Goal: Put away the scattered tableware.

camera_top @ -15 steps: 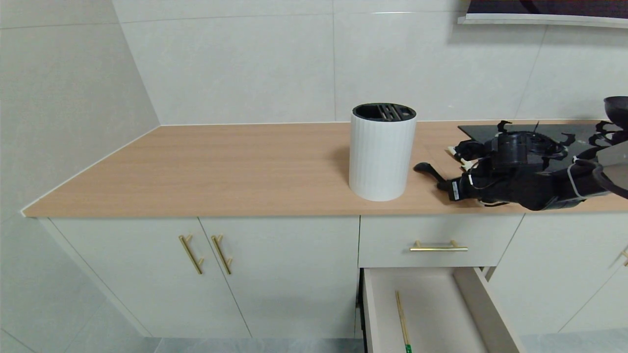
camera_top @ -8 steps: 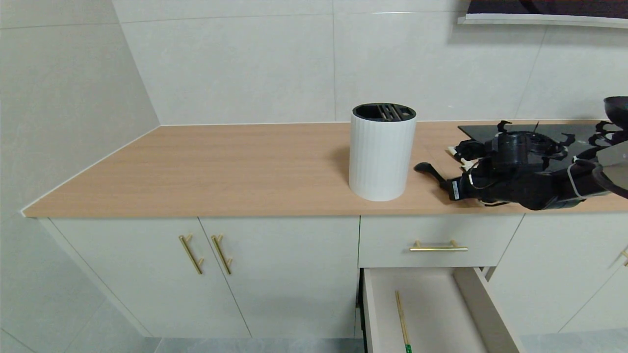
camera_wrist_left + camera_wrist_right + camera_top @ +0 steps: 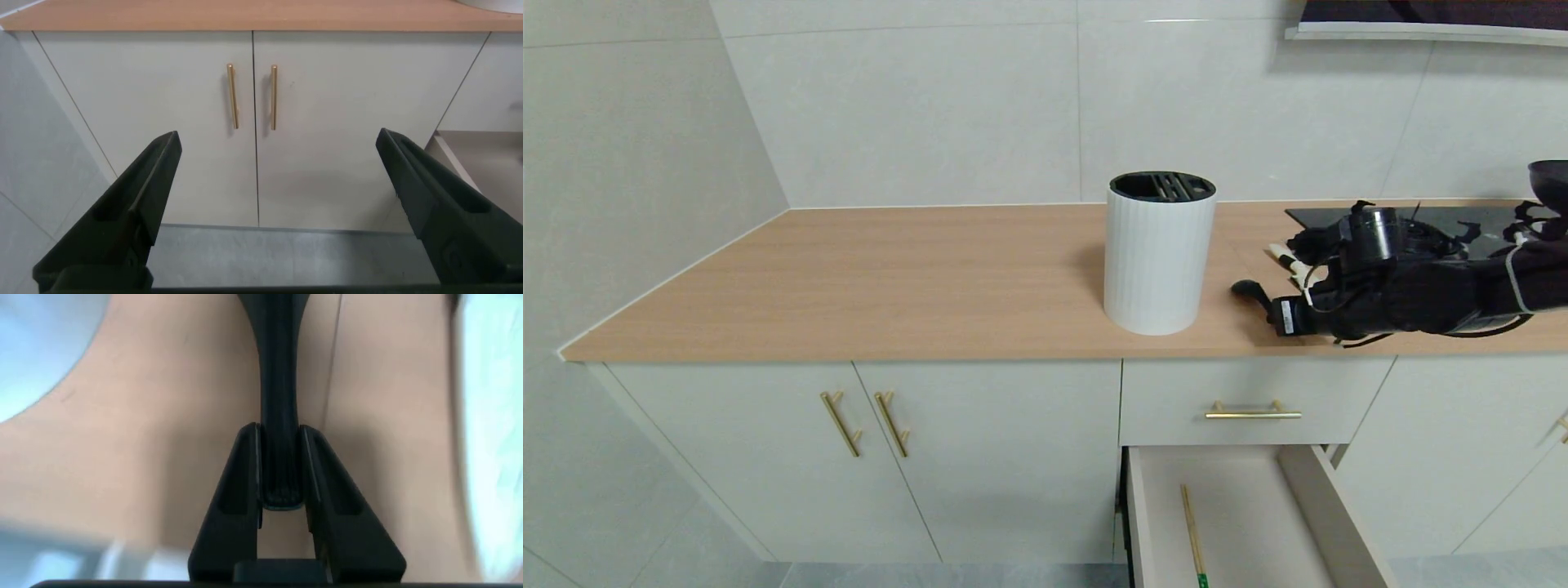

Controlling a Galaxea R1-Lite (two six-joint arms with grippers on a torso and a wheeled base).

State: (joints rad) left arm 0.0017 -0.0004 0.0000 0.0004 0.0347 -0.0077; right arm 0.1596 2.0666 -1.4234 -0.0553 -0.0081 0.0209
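**Desk:** What does your right arm have?

**Me:** My right gripper is clamped on a black utensil. On the wrist camera I see both fingers pressed against the sides of its slim handle, with the handle's end sitting between them.

**Desk:** And where is that over the kitchen?

**Me:** Low over the wooden counter, near its front edge, just to the right of the white ribbed holder. The utensil sticks out of the gripper toward the holder, and its far end is close to the holder but apart from it. I can't tell whether that end rests on the wood or hangs just above it.

**Desk:** Anything else near it?

**Me:** A pale-handled piece lies on the counter behind the gripper, mostly hidden. The black hob is farther back. Below, the drawer stands open with a pair of chopsticks inside.

**Desk:** Left arm?

**Me:** My left gripper is down low facing the cabinet doors, fingers spread wide with nothing between them.
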